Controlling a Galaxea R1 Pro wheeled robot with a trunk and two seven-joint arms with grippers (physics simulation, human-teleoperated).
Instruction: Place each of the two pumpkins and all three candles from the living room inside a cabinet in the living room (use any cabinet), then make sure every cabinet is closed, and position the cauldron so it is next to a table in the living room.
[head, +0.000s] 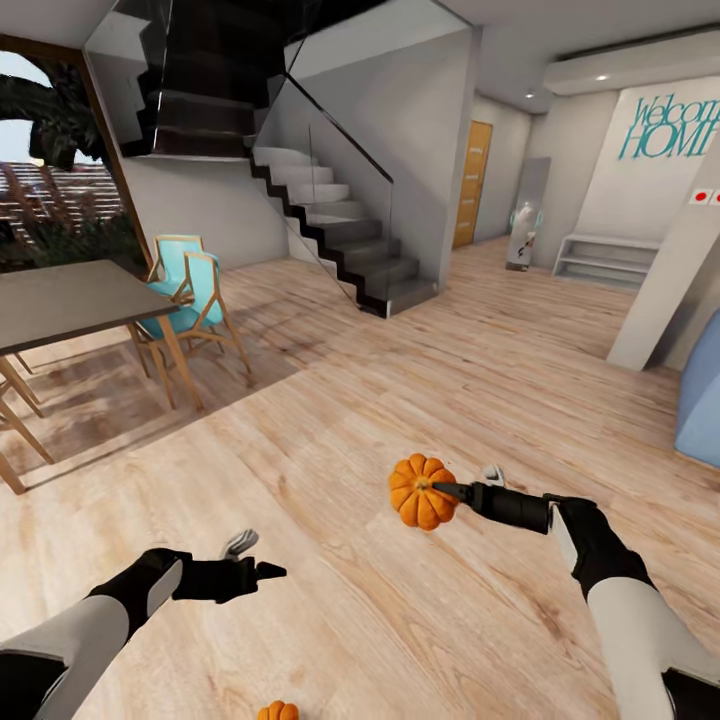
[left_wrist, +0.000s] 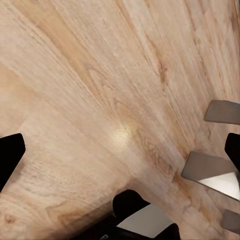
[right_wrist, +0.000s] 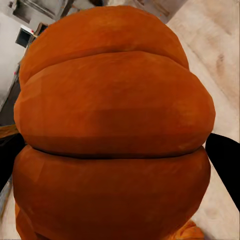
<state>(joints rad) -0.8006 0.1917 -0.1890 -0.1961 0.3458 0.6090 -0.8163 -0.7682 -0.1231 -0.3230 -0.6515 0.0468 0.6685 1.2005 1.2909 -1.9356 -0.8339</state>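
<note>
An orange ribbed pumpkin (head: 420, 490) hangs above the wooden floor, and my right gripper (head: 442, 490) is shut on it from the right side. Close up, the same pumpkin (right_wrist: 115, 125) sits between the two black fingertips (right_wrist: 226, 162). A second small pumpkin (head: 277, 711) lies on the floor at the near edge of the head view, between my arms. My left gripper (head: 268, 572) hovers over bare floor to the left, open with nothing in it. In the left wrist view its fingertips (left_wrist: 10, 155) stand wide apart over the planks.
A grey-topped table (head: 70, 300) with blue-seated wooden chairs (head: 190, 295) stands at the left by a large window. A staircase (head: 340, 230) with a glass rail rises at the back. At the right are a white pillar (head: 665, 290) and a blue object (head: 702, 390). Wooden floor stretches ahead.
</note>
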